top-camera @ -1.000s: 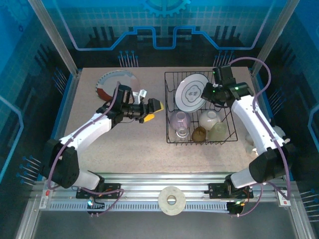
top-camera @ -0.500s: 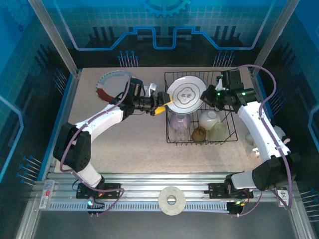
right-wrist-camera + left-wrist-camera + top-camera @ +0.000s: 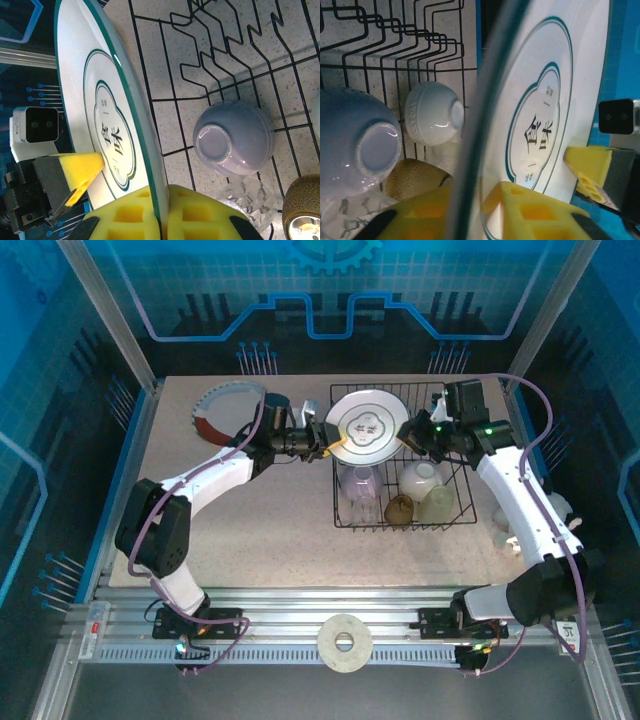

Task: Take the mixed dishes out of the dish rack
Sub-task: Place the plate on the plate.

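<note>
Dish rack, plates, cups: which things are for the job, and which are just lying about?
For the job: dish rack, green-striped plate, lilac cup, cream cup, amber cup, pale yellow-green cup, red-rimmed plate on the table.
Just lying about: white ring on the front rail.

Speckled beige tabletop (image 3: 270, 530), blue circuit-patterned walls (image 3: 400, 280) around, aluminium rail (image 3: 300, 605) along near edge
</note>
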`<act>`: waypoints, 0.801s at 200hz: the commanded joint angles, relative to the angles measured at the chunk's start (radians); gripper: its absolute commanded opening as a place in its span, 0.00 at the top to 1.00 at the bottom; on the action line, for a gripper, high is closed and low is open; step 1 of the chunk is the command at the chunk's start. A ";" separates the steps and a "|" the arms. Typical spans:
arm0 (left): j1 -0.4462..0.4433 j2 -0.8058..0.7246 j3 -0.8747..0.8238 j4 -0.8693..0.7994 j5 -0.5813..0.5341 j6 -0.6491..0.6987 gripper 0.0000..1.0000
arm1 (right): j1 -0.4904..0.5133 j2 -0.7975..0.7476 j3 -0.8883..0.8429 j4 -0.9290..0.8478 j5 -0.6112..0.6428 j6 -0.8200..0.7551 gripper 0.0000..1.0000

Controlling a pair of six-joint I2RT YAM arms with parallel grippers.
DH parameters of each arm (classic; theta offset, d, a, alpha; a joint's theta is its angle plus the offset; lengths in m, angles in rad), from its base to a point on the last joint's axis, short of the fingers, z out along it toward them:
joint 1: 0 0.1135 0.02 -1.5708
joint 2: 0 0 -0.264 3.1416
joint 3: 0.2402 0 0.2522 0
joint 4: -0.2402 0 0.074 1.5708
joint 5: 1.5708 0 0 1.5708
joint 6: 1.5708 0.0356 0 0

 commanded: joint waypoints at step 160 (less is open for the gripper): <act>0.131 -0.154 -0.051 0.039 -0.101 -0.163 1.00 | -0.004 -0.037 0.010 0.078 -0.023 -0.076 0.00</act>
